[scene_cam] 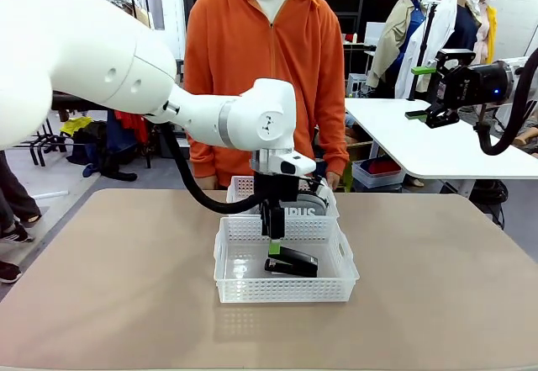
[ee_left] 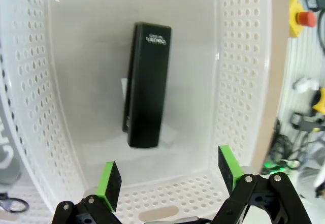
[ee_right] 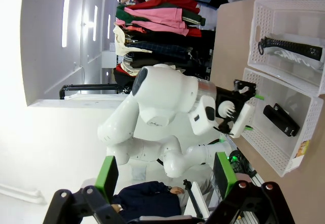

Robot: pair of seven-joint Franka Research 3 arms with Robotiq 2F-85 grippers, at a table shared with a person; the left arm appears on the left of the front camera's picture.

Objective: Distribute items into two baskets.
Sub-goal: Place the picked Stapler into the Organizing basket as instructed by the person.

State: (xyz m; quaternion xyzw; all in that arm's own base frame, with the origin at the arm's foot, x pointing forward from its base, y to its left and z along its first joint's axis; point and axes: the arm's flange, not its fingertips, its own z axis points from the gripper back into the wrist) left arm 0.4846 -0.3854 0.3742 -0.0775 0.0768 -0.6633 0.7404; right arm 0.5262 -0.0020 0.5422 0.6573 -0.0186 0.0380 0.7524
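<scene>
Reaching in from the left of the front view, the white left arm is bent down over the middle of the tan table (scene_cam: 101,304), and its black left gripper (scene_cam: 274,246) with green pads is held just above the near rectangular translucent white plastic basket (scene_cam: 286,291) with perforated lattice sides. The jaws are spread wide and nothing is held between them. In the left wrist view the left gripper's green-padded fingers (ee_left: 109,184) are seen well apart over the basket's near wall, and the small black stapler (ee_left: 147,84) is seen lying flat on the basket floor, clear of both pads; a small white label is partly hidden under it. In the front view the stapler lies on the floor of the near basket, just below the gripper tips. Directly behind, touching or almost touching the near basket, a second white lattice basket (scene_cam: 241,188) is placed, and in it the grey fabric zip pouch (scene_cam: 304,209) with white lettering and black trim is partly seen behind the arm. A person in an orange hooded top (scene_cam: 267,76) is standing at the far side of the table. Far to the right, the right gripper (scene_cam: 423,92) is held high above the table, well apart from both baskets, its jaws wide and empty.
</scene>
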